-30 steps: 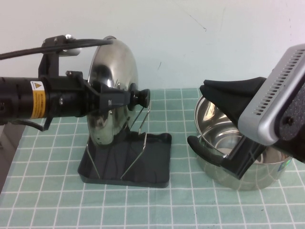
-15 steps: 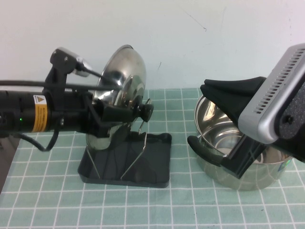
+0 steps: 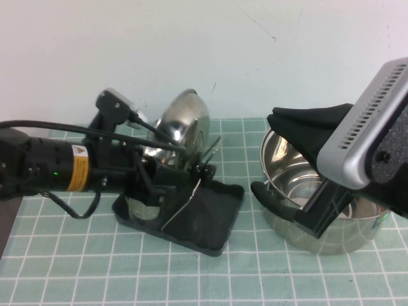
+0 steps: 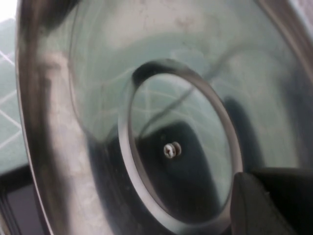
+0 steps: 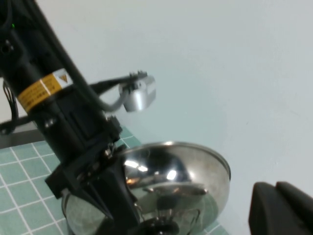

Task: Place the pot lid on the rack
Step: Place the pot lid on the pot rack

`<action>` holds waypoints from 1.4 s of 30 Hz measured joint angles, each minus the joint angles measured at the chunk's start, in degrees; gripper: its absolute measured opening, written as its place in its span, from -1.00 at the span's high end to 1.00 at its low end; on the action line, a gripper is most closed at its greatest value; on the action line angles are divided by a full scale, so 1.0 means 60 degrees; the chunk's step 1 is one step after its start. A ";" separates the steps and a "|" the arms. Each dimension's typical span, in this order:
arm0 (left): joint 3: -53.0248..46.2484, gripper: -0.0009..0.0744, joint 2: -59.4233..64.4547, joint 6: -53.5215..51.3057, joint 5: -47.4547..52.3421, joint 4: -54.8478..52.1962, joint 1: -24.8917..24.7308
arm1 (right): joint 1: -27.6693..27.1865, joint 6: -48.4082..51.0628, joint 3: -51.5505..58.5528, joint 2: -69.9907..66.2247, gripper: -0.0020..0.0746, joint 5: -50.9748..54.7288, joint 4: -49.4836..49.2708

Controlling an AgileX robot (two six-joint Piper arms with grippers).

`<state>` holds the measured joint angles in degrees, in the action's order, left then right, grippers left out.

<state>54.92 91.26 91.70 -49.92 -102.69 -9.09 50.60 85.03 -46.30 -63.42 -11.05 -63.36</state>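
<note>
Now: one lid, one rack, one pot, two grippers on the tabletop.

Left gripper sits over the rack at the left half of the mat, toward the far edge, clenched on the lid's rim. Lid stands on edge, tilted back toward the far wall, its lower rim down among the rack's wire loops. Rack lies skewed to the mat's grid lines.

Left wrist view: mostly the lid's shiny underside, one centre screw.

Right gripper hangs above the pot near the right edge; fingers shut, grasping nothing. Pot is upright with one black handle showing on the side toward the rack.
</note>
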 joint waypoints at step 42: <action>0.0000 0.85 -0.5089 -0.0397 0.5678 0.0254 -0.0086 | 0.0000 0.6956 -0.0427 0.1113 0.95 -0.2816 -0.3840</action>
<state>54.92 60.73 89.32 -15.85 -101.17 -9.61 50.60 126.77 -48.86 -56.74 -27.95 -86.40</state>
